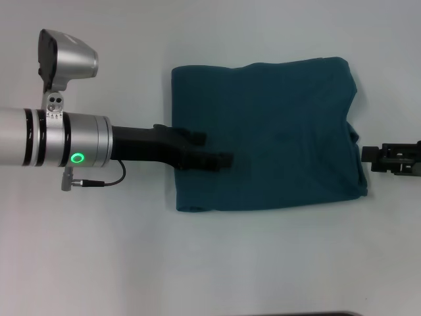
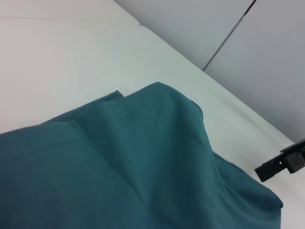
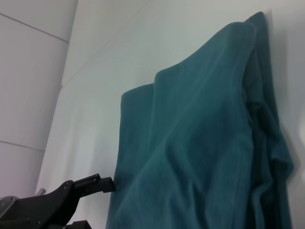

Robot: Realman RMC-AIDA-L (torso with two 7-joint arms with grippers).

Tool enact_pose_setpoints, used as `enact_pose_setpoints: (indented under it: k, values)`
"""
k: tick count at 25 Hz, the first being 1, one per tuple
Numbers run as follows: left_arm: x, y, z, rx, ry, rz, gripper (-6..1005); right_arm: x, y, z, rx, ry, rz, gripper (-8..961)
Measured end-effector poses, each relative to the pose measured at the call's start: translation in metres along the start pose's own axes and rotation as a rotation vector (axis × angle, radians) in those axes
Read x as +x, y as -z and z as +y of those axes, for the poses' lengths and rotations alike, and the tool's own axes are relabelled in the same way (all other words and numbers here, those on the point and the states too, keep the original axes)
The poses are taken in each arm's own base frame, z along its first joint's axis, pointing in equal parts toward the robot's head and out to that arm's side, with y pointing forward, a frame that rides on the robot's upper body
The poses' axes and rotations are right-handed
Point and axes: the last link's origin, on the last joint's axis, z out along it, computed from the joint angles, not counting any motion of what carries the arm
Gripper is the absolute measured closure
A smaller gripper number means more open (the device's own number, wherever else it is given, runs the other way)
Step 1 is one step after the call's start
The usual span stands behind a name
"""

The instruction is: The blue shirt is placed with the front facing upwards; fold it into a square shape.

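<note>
blue shirt (image 1: 276, 131): folded into a rough rectangle, plain teal side up, no print showing; soft ridges across the top, layered edges bunched at its 3 o'clock side; lies centre of the desk (image 1: 99, 263), slightly toward 1 o'clock.
left gripper (image 1: 220, 160): reaches in from 9 o'clock, tip over the shirt's 9 o'clock part; jaws open, with no cloth held between them.
right gripper (image 1: 367, 155): at 3 o'clock, just beside the shirt's edge, apart from it; jaws part open.

matt cloth blue shirt (image 1: 276, 131), smooth matt table (image 1: 131, 263)
</note>
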Motion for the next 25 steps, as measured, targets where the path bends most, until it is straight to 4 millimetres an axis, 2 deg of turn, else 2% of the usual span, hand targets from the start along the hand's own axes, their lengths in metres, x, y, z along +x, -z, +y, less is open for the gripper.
enact_pose_setpoints:
  k: [18, 25]
  values:
    - [0.000, 0.000, -0.001, 0.005, -0.003, -0.001, 82, -0.006, -0.021, 0.001, 0.001, -0.008, -0.006, 312]
    - [0.000, 0.000, -0.001, 0.005, -0.007, -0.001, 82, -0.007, -0.025, -0.001, 0.007, -0.020, -0.013, 634]
